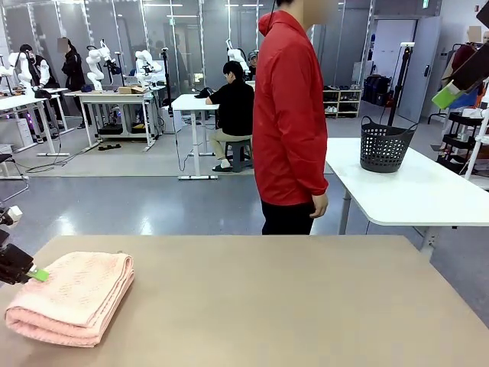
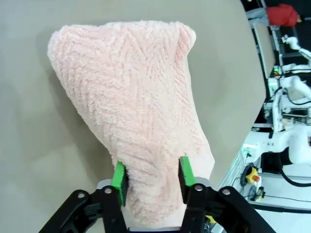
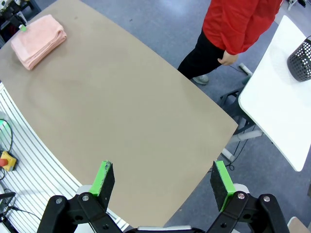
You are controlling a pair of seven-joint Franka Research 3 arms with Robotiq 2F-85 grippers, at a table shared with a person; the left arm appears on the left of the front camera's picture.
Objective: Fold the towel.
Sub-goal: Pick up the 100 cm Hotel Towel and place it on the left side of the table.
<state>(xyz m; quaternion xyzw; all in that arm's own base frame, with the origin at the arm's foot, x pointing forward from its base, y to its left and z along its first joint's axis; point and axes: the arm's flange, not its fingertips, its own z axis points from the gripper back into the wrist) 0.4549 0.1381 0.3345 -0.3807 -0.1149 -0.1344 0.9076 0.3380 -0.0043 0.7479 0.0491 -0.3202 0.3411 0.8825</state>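
The tan counter (image 1: 290,306) carries a folded pink towel (image 1: 72,297) at its left end, near the robot's edge. A person in a red jacket (image 1: 289,107) stands at the far side, hand (image 1: 318,205) hanging down. On a white table (image 1: 416,191) behind sits a black basket (image 1: 384,145). The left gripper (image 2: 151,180) has its jaws apart, one on either side of the towel's near end. The right gripper (image 3: 163,180) hangs wide open above bare counter. No writing can be read.
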